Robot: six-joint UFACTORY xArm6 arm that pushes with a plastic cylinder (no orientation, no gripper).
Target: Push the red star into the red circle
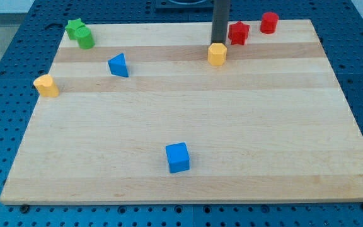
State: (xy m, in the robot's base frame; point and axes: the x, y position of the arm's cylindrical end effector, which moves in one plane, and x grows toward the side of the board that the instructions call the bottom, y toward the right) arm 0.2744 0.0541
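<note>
Sitting near the view's top edge of the wooden board [188, 120], the red star [238, 33] lies right of centre, with the red circle [269, 23], a short cylinder, near it to the view's right and slightly higher; the two are apart. Nothing on the board holds or contains anything; every block lies loose on the wood. Just left of the star my tip [219, 43] comes straight down as a dark upright rod, its end close beside the star's left points and just above the yellow hexagon block [217, 54]; whether it touches either I cannot tell. The rod carries nothing. Farther off lie a blue triangle [118, 65], a green star [74, 28] touching a green cylinder [85, 39], a yellow block [46, 85] at the left edge, and a blue cube [178, 157] near the bottom.
</note>
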